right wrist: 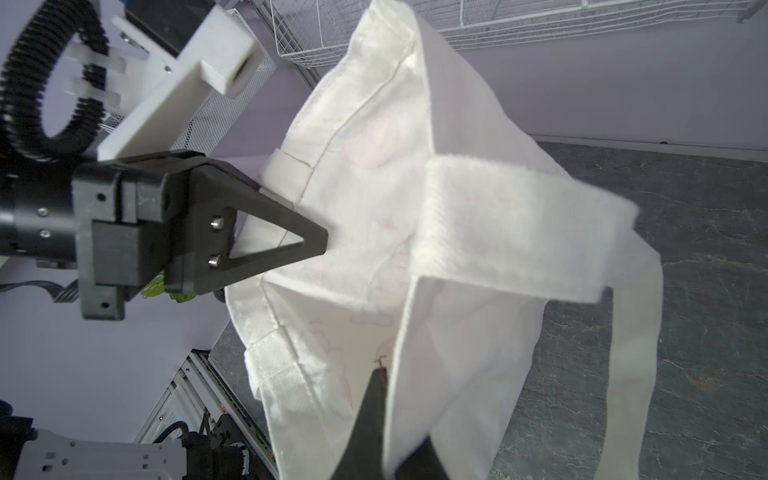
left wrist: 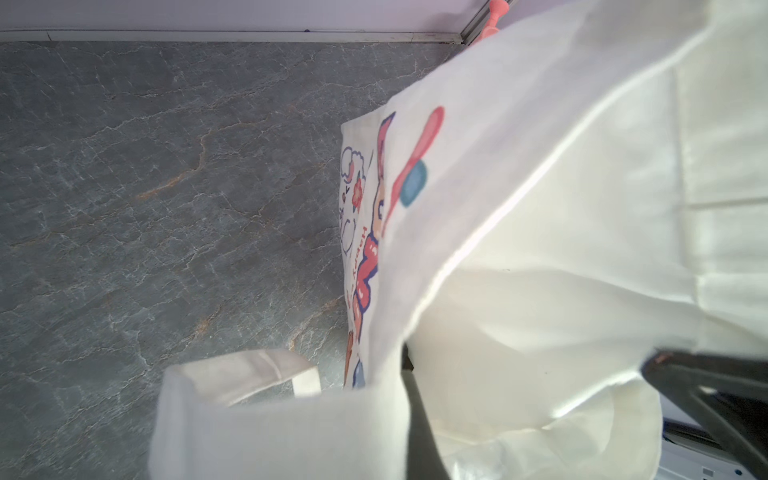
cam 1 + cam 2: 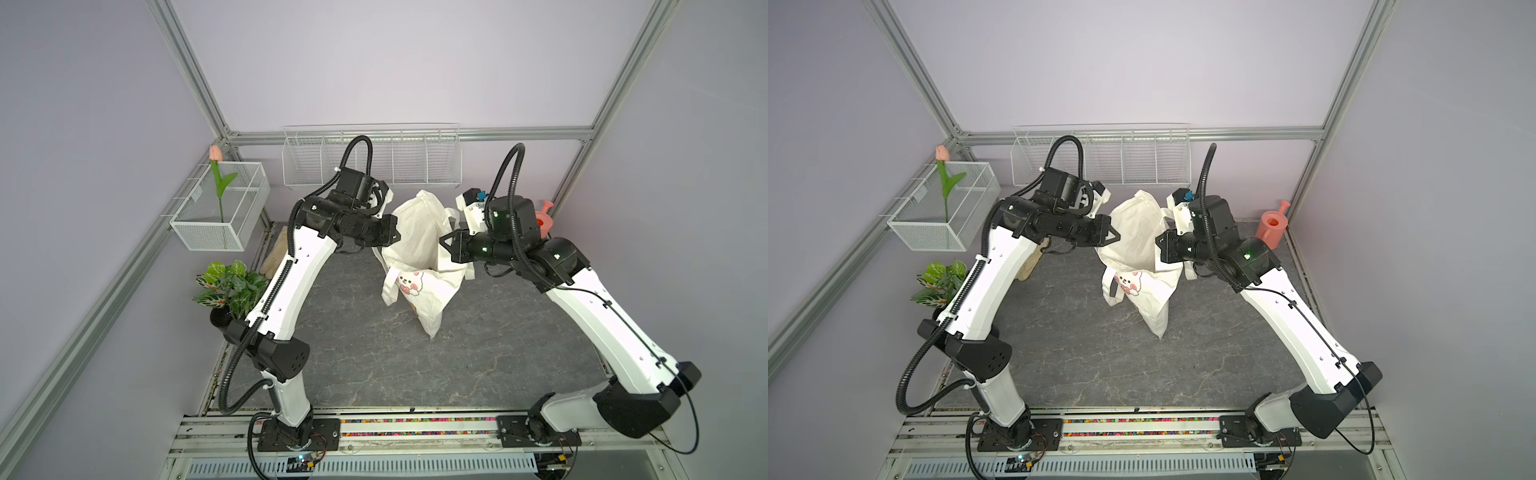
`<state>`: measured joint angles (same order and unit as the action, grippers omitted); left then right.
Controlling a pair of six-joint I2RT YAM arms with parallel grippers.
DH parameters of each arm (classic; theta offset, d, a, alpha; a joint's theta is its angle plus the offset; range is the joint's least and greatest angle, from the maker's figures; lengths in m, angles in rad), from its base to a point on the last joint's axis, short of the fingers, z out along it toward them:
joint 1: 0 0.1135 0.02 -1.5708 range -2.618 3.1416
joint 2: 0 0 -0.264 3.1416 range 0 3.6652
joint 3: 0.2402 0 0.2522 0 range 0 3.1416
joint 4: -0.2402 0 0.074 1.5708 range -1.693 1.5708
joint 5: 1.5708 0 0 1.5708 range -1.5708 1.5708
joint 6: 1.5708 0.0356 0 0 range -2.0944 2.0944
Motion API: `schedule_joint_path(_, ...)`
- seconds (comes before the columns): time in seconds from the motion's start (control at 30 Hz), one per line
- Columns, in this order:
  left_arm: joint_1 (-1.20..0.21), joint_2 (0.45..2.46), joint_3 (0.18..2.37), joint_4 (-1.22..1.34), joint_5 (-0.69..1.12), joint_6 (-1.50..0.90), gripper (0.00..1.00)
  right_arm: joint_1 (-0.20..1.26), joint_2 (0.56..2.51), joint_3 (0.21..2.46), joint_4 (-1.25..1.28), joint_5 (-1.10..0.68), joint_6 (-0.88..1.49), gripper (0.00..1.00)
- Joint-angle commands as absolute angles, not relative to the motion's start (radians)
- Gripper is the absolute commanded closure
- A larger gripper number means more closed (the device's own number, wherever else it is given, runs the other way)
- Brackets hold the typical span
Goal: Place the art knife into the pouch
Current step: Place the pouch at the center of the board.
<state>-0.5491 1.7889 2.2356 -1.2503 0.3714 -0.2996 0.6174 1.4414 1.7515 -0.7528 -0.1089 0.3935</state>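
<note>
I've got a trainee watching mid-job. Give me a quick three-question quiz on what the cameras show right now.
1. True or false: the left gripper and the right gripper are both shut on the pouch.
2. What stands in the mesh basket? A) a tulip B) a pen C) scissors
3. Is the art knife visible in any view?
Key: 1 true; 2 A; 3 no.

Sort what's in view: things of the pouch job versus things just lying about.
Job: pouch; left gripper and right gripper, jaws shut on its rim. No knife visible.
Lying about: glove, potted plant, tulip, mesh basket, wire rack, watering can.
</note>
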Motion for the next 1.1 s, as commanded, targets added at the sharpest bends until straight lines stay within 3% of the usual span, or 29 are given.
schedule_joint_path(0.0, -0.555, 1.7, 2.205, -1.26, 0.384, -0.312, 1.0, 0.615, 1.48, 1.816, -0.796, -0.094, 0.376, 0.93)
schedule_joint_path(0.17, -0.556, 1.643, 2.087, -1.167, 0.407, -0.341, 1.0, 0.587, 1.55, 1.82, -0.786, -0.111, 0.395, 0.93)
schedule_joint_path(0.6, -0.556, 1.773, 1.95, -1.083, 0.36, -0.318, 1.0, 0.582, 1.635, 1.772, -0.719, -0.153, 0.407, 0.93)
schedule_joint_path(1.07, -0.548, 1.794, 1.943, -1.025, 0.421, -0.351, 1.0, 0.576, 1.635, 1.623, -0.662, -0.125, 0.426, 0.93)
